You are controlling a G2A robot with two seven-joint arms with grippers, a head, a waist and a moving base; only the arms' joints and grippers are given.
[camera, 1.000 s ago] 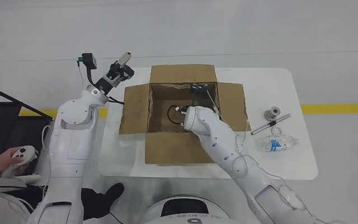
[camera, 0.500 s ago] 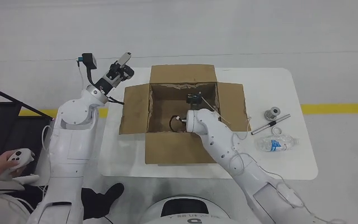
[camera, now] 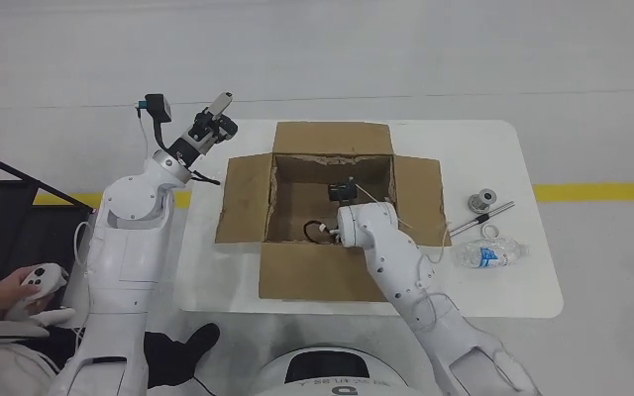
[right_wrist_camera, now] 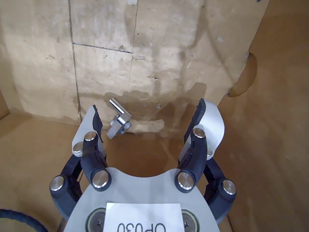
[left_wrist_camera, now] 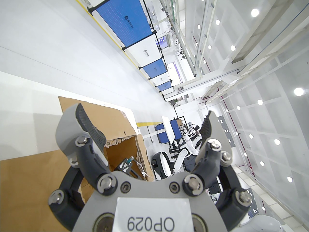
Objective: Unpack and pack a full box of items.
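Note:
An open cardboard box (camera: 297, 272) stands mid-table with its flaps spread. My right arm (camera: 371, 233) goes down into it. In the right wrist view my right gripper (right_wrist_camera: 147, 106) is open, just above the box floor. A small metal fitting (right_wrist_camera: 119, 121) lies on the floor against the box wall (right_wrist_camera: 169, 37), close to one fingertip (right_wrist_camera: 95, 115) and untouched. My left gripper (camera: 220, 107) is raised beyond the box's left flap (camera: 243, 198), open and holding nothing; it also appears as the left gripper (left_wrist_camera: 144, 111), aimed up into the room.
To the right of the box lie a short metal cylinder (camera: 482, 201), a thin rod (camera: 480, 220) and a clear water bottle (camera: 487, 254). A black cable (camera: 315, 230) loops inside the box. The table's near left part (camera: 213, 287) is bare.
My right wrist has drawn back from the box's middle toward its near wall. The box has shifted slightly to the right. The left arm has stayed put.

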